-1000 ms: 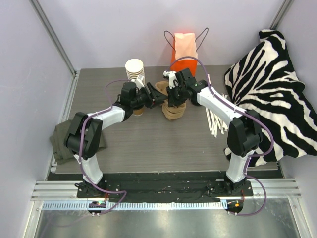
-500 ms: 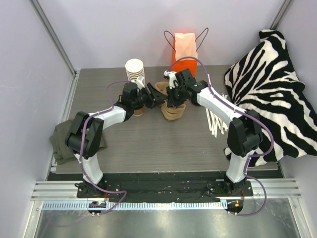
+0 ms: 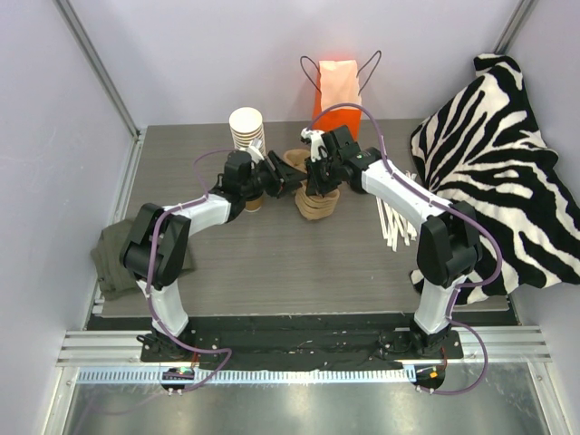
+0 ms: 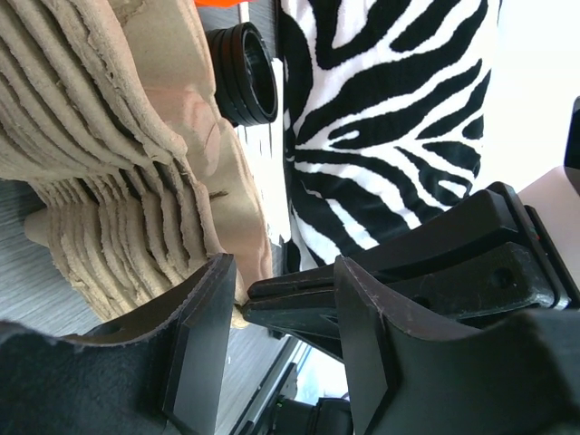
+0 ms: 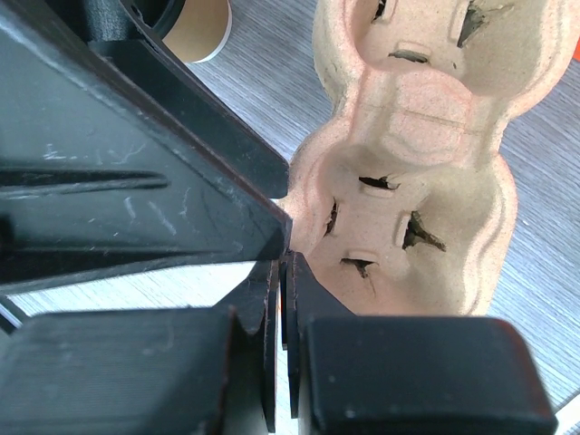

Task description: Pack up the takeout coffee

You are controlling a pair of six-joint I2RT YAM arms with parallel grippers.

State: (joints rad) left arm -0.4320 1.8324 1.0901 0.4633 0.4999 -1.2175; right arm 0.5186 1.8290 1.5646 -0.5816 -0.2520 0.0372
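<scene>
Black-and-white zebra stripes cover the cloth (image 3: 494,172) at the right. The paper bag (image 3: 337,83) at top centre is orange, the pulp cup carriers (image 3: 317,203) pale tan, the takeout coffee cup (image 5: 201,27) brown. The cup stack (image 3: 246,127) shows white rims. The table (image 3: 272,263) is grey wood grain, the rag (image 3: 111,258) at the left olive, the stacked lids (image 4: 246,74) black.

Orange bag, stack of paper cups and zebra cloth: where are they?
orange bag (image 3: 337,83): overhead view, front face.
stack of paper cups (image 3: 246,121): overhead view, top cup's mouth.
zebra cloth (image 3: 494,154): overhead view, its middle.
</scene>
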